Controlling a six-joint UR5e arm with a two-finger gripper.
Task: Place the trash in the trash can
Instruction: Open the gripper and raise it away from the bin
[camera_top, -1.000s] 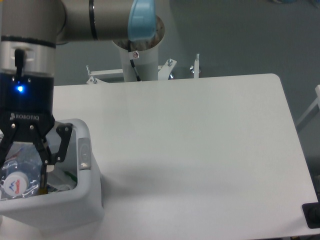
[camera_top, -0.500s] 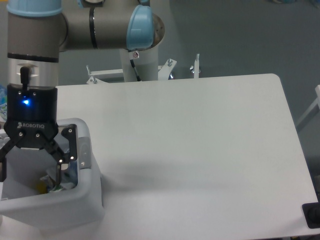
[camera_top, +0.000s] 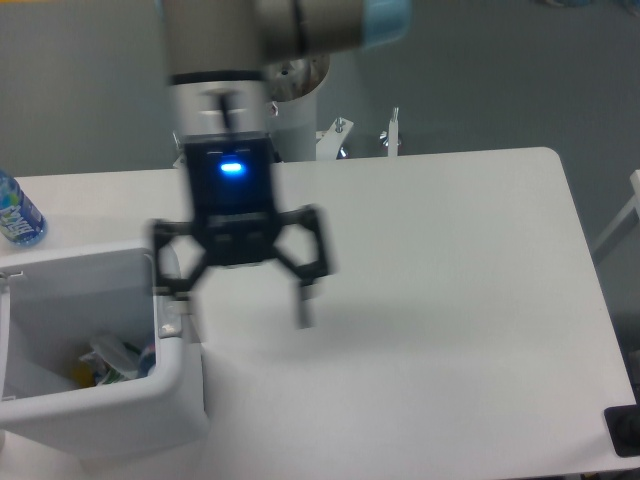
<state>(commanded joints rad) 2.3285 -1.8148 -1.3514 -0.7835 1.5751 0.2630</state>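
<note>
Gripper (camera_top: 243, 305), jaws spread and empty, now motion-blurred above the table (camera_top: 440, 280) after leaving the trash can (camera_top: 110, 405) to its lower left, where the trash (camera_top: 112, 362) now lies released, suggesting the task is essentially complete.

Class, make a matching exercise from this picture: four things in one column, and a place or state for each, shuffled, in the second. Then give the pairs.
Things:
1. hand
2. bin
3. blue-capped bottle
4. table

Places or states:
A. at the left edge, behind the bin
B. open, empty, blurred
C. white, mostly bare
D. front left, litter inside

Pairs: 1-B, 2-D, 3-A, 4-C
</note>
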